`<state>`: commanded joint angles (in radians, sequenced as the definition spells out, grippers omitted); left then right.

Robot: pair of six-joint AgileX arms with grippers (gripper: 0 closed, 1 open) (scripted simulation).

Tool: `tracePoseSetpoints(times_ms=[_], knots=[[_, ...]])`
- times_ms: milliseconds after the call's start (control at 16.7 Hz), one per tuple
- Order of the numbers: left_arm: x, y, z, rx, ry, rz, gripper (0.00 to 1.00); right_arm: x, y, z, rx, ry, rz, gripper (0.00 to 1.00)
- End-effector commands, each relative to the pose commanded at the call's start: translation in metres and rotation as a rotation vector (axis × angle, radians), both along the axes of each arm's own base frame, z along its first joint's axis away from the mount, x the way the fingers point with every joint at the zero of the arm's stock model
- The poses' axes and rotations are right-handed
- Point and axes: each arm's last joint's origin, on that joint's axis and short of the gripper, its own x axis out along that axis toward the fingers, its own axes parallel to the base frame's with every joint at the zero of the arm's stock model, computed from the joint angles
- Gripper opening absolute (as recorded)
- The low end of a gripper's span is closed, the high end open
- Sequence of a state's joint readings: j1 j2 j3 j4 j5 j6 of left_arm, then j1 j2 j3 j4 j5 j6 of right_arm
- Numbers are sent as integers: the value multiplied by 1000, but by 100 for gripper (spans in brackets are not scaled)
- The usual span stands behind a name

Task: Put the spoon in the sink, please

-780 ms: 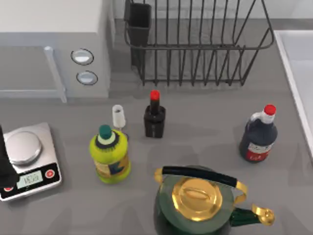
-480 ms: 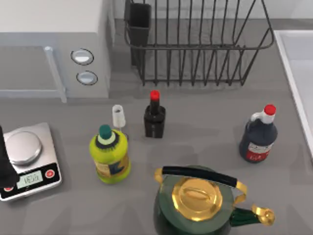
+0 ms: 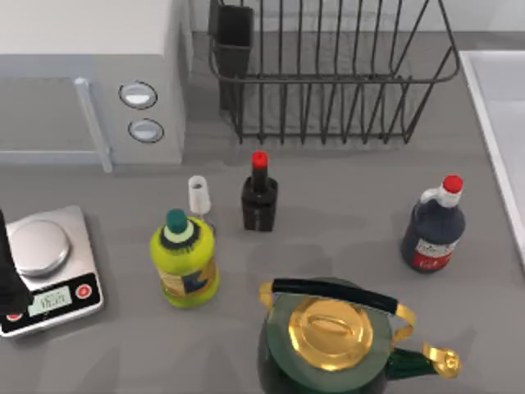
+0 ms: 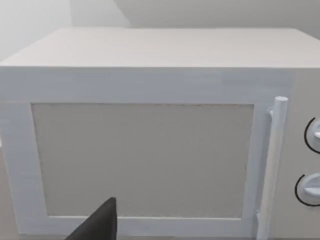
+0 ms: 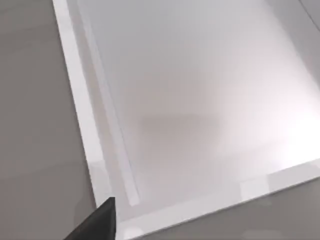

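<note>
- Grey counter (image 3: 344,246), seen from above; entries run from its left side to its right.
- Left arm (image 3: 6,267): a dark form at the left edge, overlapping the near-left corner of the scale (image 3: 45,267).
- Left gripper (image 4: 97,225): in the left wrist view a dark tip faces the microwave (image 4: 145,150) door. Whether the claw is apart or together cannot be told.
- Microwave (image 3: 90,74): pale box at the far left, with two round dials beside its bar handle.
- Yellow bottle (image 3: 184,263): upright with a green cap, right of the scale.
- White piece (image 3: 198,195): small and upright, just behind the yellow bottle. It may be the spoon, but this cannot be told.
- Black bottle (image 3: 259,201): small, red-capped and upright, just right of the white piece.
- Rack (image 3: 328,74): black wire, at the far middle, with a dark cup at its left end.
- Kettle (image 3: 332,336): dark green with a gold lid, at the near edge.
- Sauce bottle (image 3: 433,230): dark with a red cap, upright, between kettle and sink.
- Sink (image 3: 492,107): pale basin at the right edge, its raised rim meeting the counter.
- Right gripper (image 5: 95,222): in the right wrist view a dark tip hangs above the sink (image 5: 80,115) rim near a corner. Its claw state cannot be told.
</note>
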<state>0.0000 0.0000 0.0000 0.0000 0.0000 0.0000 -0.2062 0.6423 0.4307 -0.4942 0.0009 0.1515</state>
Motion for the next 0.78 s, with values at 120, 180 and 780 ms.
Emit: tracePoseSetpoints(times_ms=[120,180,780], knots=[[0,0,0,0,0,0,100,16,-12,4,73,189,-82,100],[0,0,0,0,0,0,100,24,-18,5,110,281,-124,100],[0,0,0,0,0,0,100,72,-68,-8,342,795,-375,100]])
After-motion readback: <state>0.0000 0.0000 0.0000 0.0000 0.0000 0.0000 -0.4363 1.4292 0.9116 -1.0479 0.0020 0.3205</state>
